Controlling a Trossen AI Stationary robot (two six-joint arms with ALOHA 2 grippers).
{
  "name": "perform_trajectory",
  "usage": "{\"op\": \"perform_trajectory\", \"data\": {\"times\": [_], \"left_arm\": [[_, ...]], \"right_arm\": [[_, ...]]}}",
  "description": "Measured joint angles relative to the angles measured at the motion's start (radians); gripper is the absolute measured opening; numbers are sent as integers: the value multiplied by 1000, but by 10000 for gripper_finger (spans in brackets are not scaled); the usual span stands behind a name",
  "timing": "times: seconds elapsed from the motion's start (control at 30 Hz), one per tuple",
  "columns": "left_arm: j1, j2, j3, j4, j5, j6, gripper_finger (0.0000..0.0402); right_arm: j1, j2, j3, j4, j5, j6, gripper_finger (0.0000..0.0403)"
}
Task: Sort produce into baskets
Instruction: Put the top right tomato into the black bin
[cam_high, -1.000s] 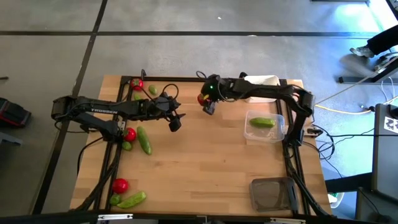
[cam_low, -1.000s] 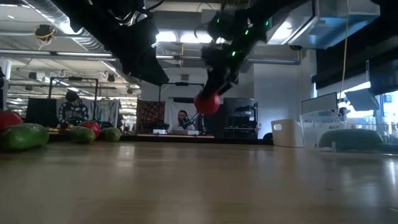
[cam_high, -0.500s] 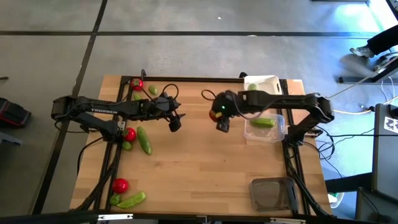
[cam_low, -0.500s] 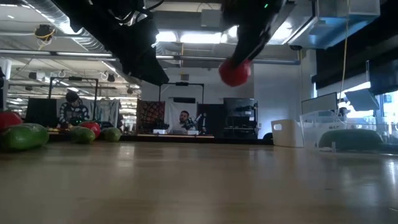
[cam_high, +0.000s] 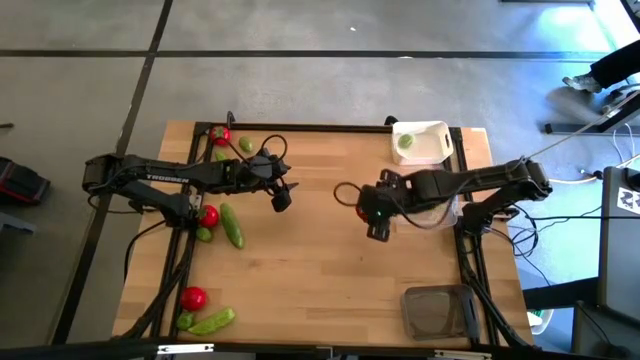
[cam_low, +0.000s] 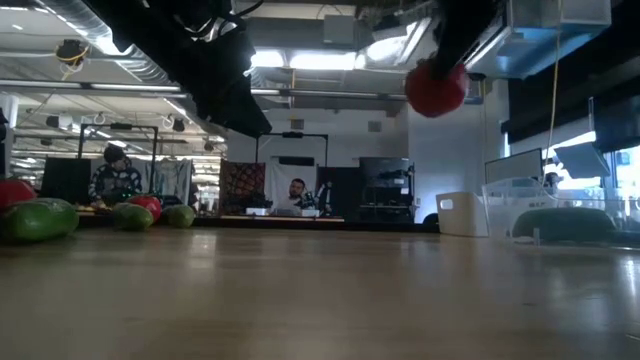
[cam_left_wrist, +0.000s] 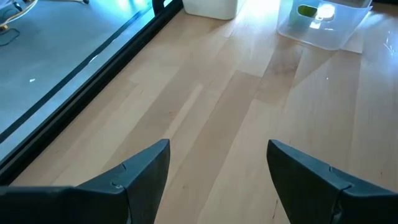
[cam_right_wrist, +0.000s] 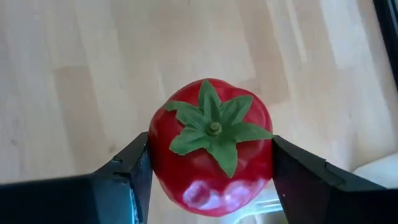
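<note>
**Q:** Where is the tomato, and where is it relative to the right claw?

**A:** The red tomato (cam_right_wrist: 210, 146) sits squarely between the two fingers of the right claw (cam_high: 377, 212), green stem cap facing the wrist camera. The claw hangs over the counter (cam_high: 310, 270), just beside the clear basket (cam_high: 437, 212).

**Q:** What does one view show that another hides?

**A:** From above, the tomato is mostly covered by the arm. The low view shows it (cam_low: 435, 89) lifted well clear of the counter (the claw itself is only a dark shape there). The overhead view shows the white basket (cam_high: 421, 142) holding a small green lime (cam_high: 405, 142), the dark grey basket (cam_high: 437, 311) near the front edge, and loose tomatoes and green pods (cam_high: 231, 225) near the left arm.

**Q:** How do the claws stand?

**A:** The right claw's fingers press against both sides of the tomato. The left claw (cam_left_wrist: 217, 180) is spread wide above bare wood, gripping nothing.
</note>
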Motion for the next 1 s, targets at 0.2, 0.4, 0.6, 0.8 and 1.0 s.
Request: {"op": "perform_trajectory", "data": {"times": [0.2, 0.4, 0.6, 0.8, 1.0], "left_arm": [[0, 0, 0, 0, 0, 1, 264], [0, 0, 0, 0, 0, -1, 265], [0, 0, 0, 1, 0, -2, 265], [0, 0, 0, 1, 0, -2, 265], [0, 0, 0, 1, 0, -2, 265]], "right_arm": [[116, -4, 0, -90, 40, 160, 237], [256, -4, 0, -159, 50, 347, 237], [409, -4, 0, -182, 50, 579, 237], [587, -4, 0, -178, 85, 905, 237], [761, 44, 0, -176, 162, 1258, 237]]}}
